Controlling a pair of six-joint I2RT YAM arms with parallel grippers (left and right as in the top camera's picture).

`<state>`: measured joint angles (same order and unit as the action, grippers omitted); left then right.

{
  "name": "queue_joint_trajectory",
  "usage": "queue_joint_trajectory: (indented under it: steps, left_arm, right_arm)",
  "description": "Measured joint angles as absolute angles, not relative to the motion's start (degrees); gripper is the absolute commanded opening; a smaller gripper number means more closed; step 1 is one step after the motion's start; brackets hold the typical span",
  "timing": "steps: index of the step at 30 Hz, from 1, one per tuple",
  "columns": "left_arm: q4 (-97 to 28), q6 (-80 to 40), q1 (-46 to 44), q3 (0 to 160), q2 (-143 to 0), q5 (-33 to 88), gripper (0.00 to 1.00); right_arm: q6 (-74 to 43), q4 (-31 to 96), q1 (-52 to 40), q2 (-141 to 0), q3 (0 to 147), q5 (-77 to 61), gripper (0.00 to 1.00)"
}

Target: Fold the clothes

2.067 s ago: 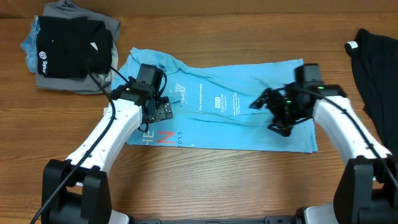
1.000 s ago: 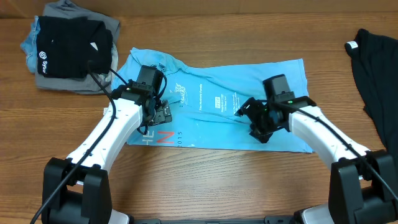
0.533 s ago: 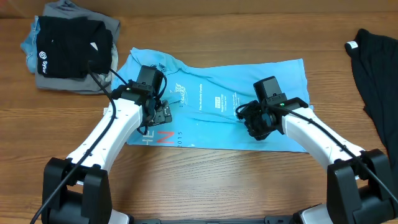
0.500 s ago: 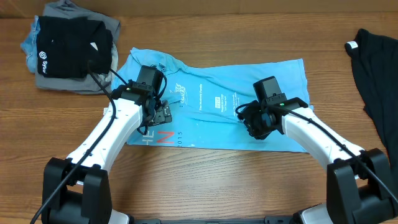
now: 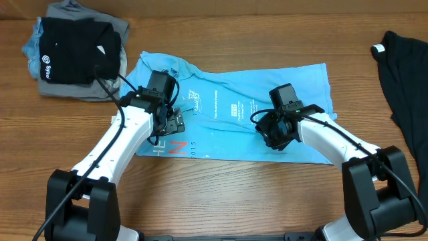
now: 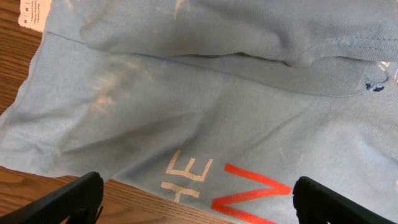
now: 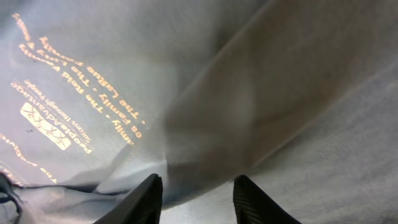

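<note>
The light blue T-shirt [image 5: 227, 114] lies spread flat across the middle of the counter [image 5: 221, 194], long side toward the arms, collar end at its left and hem at its right. That flatness leaves both ends within reach of an arm. The left claw [image 6: 199, 200] hangs just above the shirt's left part with its fingers spread wide. Nothing is between them, and the coral-red and white lettering [image 6: 224, 183] is in plain sight below, so it looks posted to take the near left edge rather than already working. The right claw [image 7: 198, 196] sits low on the shirt's right half, near the small print. Its fingers stand partway apart with a raised ridge of cloth between them, a pinch seemingly meant to lift that half for a fold, though I cannot tell whether it truly bites. Bare wood runs along the shirt's near edge, giving room to draw cloth toward the arms. Off the shirt's far left corner sits a stack of folded garments [image 5: 77, 47], and well beyond its right edge lies a black garment [image 5: 404, 73] with a white tag [image 5: 379, 48] — both far enough off that a fold across the shirt's own middle should not disturb them.
</note>
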<state>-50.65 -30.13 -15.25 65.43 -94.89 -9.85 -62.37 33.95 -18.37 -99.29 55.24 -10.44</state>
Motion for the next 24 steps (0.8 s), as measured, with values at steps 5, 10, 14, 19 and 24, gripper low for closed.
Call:
queue_joint_trajectory:
  steps: [5, 10, 14, 19, 24]
  left_arm:
    - [-50.65, -30.13, -15.25, 65.43, -94.89, -9.85, 1.0]
    - [-50.7, -30.11, -15.25, 65.41, -94.89, -9.85, 1.0]
    - [-50.72, -30.11, -15.25, 65.41, -94.89, -9.85, 1.0]
    - [-50.76, -30.11, -15.25, 65.41, -94.89, -9.85, 1.0]
    - [-50.81, -30.13, -15.25, 65.43, -94.89, -9.85, 1.0]
  right_arm:
    - [-62.33, 33.21, -18.37, -99.29, 55.24, -9.8, 0.22]
    - [-62.74, 32.1, -18.37, -99.42, 55.18, -9.47, 0.07]
    - [-62.74, 30.24, -18.37, -99.83, 55.16, -9.32, 0.04]
    - [-62.74, 25.34, -18.37, -99.92, 55.09, -7.92, 0.04]
    - [-62.28, 20.88, -18.37, -99.92, 55.09, -5.98, 0.34]
